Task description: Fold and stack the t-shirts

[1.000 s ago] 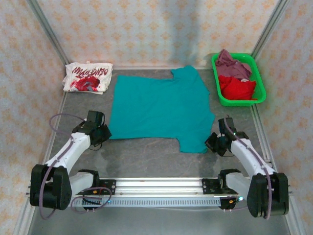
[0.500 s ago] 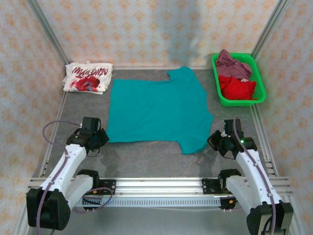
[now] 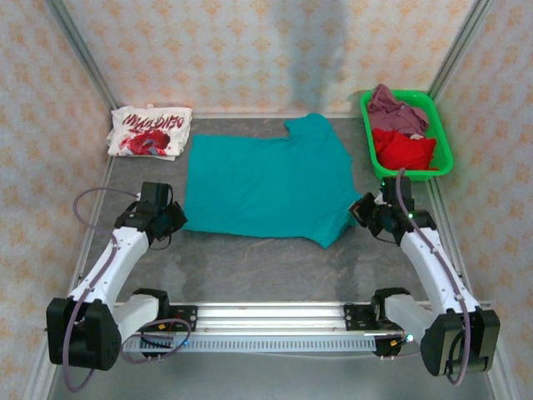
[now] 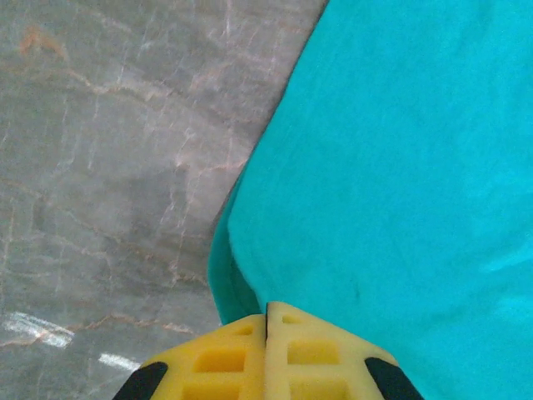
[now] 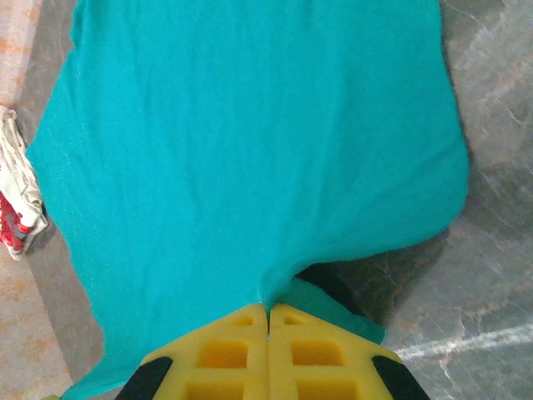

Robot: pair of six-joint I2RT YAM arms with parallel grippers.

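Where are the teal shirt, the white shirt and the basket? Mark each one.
teal shirt (image 3: 266, 183), top view, middle of the spread cloth.
white shirt (image 3: 150, 131), top view, on its red print.
basket (image 3: 408, 173), top view, on its near green wall.

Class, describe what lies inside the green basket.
Inside the basket lie two crumpled shirts: a mauve shirt at the far end and a red shirt nearer. They cover the basket's floor, so anything beneath them cannot be seen.

Red lettering on white t-shirt (image 3: 150, 131); none legible
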